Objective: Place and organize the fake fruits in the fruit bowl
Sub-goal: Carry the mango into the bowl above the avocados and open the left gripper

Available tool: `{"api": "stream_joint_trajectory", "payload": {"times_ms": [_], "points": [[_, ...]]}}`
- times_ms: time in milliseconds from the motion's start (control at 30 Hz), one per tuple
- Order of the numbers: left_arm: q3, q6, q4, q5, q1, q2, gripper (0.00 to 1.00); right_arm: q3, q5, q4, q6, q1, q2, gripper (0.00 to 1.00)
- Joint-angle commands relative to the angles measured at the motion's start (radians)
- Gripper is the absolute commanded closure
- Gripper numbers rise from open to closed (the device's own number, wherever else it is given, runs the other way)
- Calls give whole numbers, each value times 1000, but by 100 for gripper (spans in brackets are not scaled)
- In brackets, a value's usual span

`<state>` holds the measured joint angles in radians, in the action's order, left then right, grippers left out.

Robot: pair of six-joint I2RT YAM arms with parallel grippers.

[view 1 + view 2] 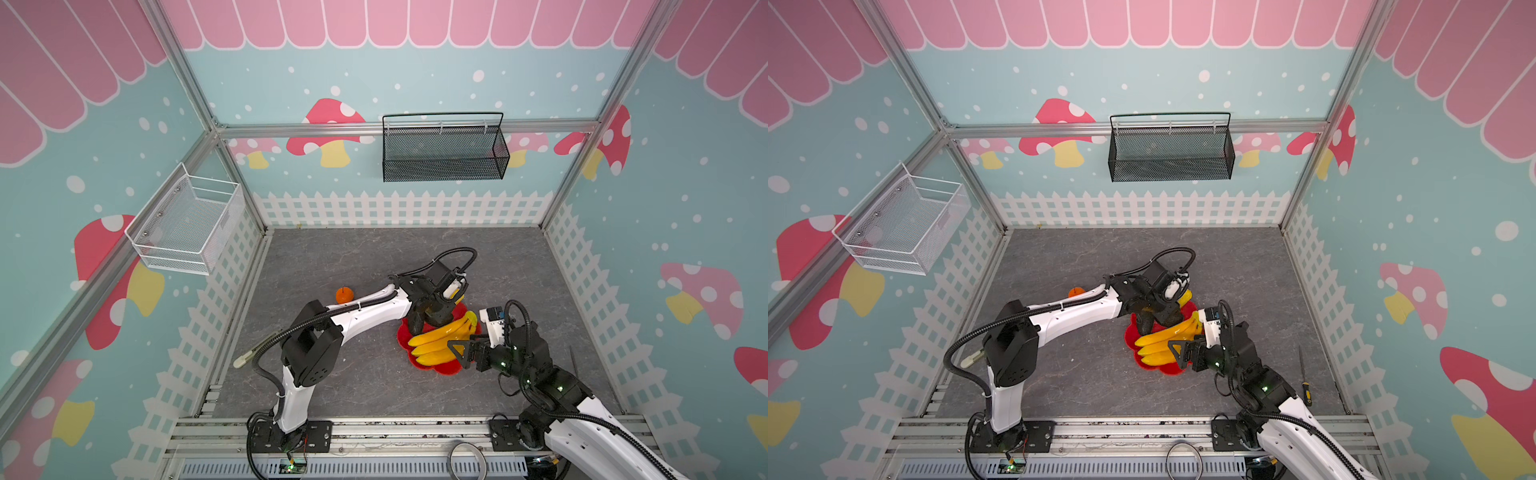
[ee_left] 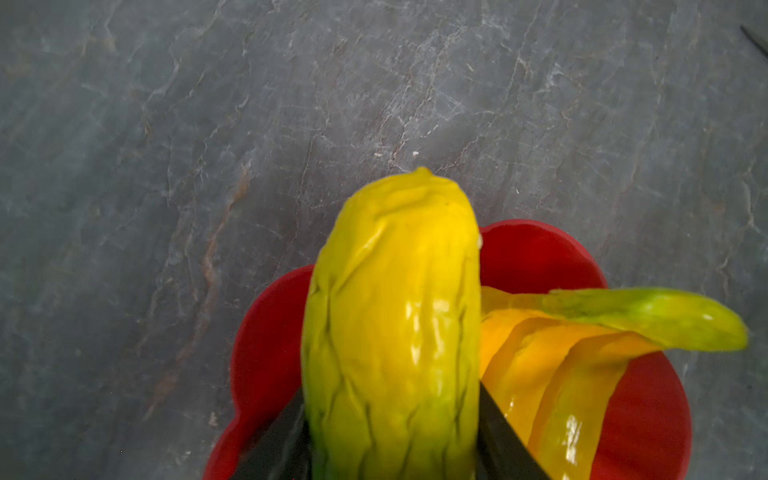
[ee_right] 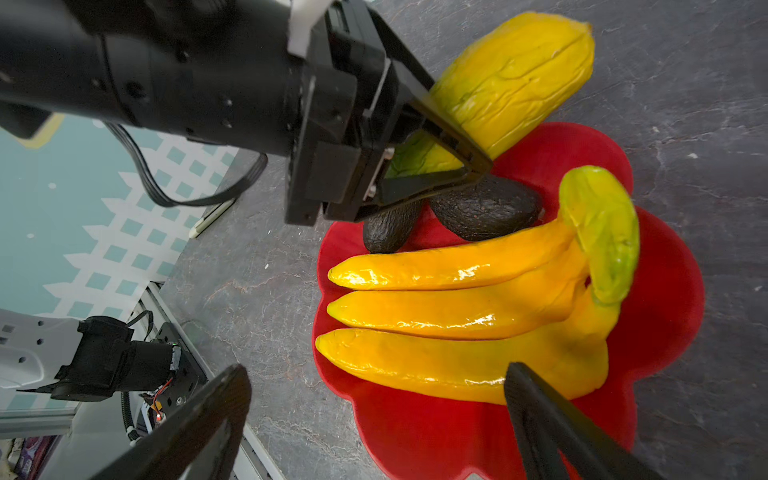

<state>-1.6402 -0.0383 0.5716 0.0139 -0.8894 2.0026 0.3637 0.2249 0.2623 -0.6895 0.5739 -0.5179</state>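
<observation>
The red flower-shaped fruit bowl [image 1: 432, 368] [image 1: 1163, 368] holds the yellow banana bunch [image 1: 440, 338] [image 3: 457, 307] and two dark avocados [image 3: 486, 212] [image 3: 388, 232]. My left gripper [image 2: 391, 388] [image 3: 457, 124] is shut on the oblong green-yellow fruit [image 2: 395, 324] [image 3: 515, 79]. It holds the fruit above the bowl's far rim, over the avocados. My right gripper [image 3: 376, 372] [image 1: 456, 355] is open and empty, hovering at the bowl's near-right edge beside the bananas. The small orange [image 1: 344, 294] [image 1: 1076, 291] sits on the table left of the bowl, behind the left arm.
A black mesh basket [image 1: 444, 153] hangs on the back wall and a white wire basket [image 1: 187, 224] on the left wall. A screwdriver [image 1: 1304, 378] lies near the right wall. A pale stick-like tool [image 1: 249, 353] lies by the left edge.
</observation>
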Motion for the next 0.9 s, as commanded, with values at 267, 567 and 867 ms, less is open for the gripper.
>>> {"api": "stream_joint_trajectory", "payload": {"times_ms": [267,567,867], "points": [[-133,-390,171,32,33,144,52,-3,-31,5,1,-7,51,1],[-125,-375,137,-6,35,159,45,-4,-32,-1,8,-7,34,2],[-87,-370,91,28,33,110,40,-4,-31,-4,10,-8,28,2]]}}
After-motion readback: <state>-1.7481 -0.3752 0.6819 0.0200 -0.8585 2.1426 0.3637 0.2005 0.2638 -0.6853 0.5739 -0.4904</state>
